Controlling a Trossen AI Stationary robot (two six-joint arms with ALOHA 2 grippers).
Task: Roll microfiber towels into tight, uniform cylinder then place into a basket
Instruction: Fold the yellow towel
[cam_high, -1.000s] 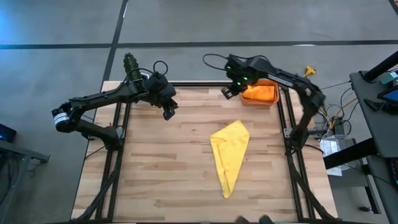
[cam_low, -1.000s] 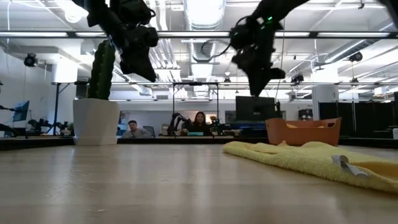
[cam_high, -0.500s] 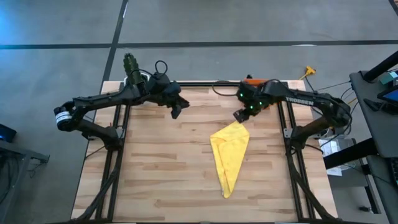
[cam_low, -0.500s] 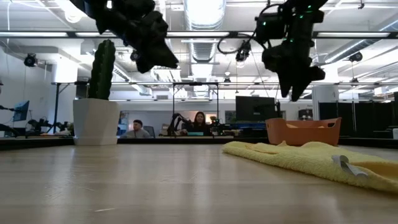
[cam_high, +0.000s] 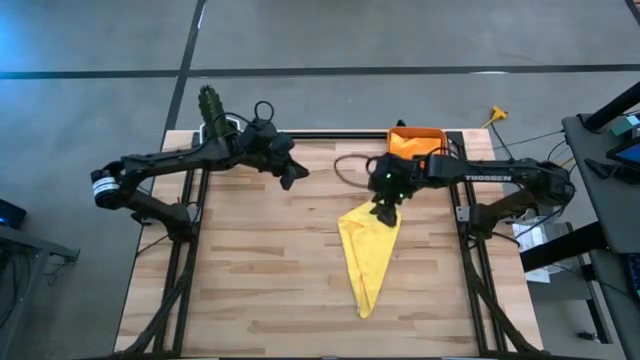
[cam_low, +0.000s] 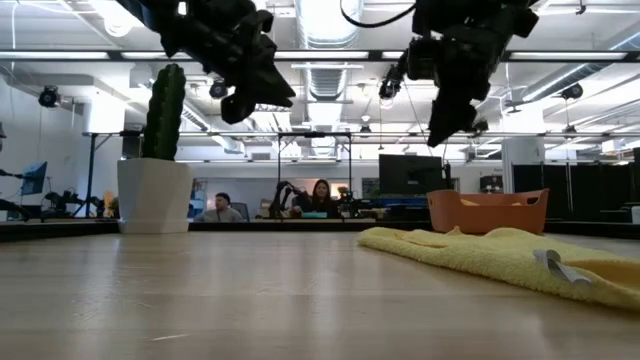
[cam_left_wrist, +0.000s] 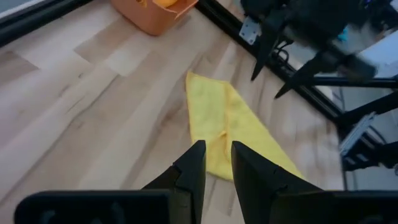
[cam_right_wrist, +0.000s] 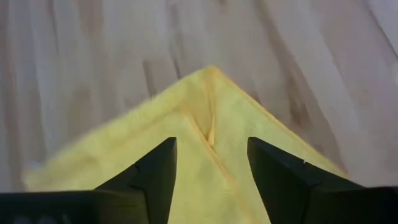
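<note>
I am seeing my right pincer (cam_right_wrist: 210, 163) hanging released directly above the yellow towel (cam_high: 370, 248), one corner lying between its spread fingers. The basket (cam_high: 416, 137), holding the orange towel (cam_high: 408, 145), is sitting just behind it. My left pincer (cam_left_wrist: 216, 167) is hovering nearly clenched, empty, well apart.

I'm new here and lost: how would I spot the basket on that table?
Find the wooden table and go to its far right corner, just behind the right gripper. The basket is a small salmon-red bin holding an orange towel, unlike the yellow towel lying flat.
</note>
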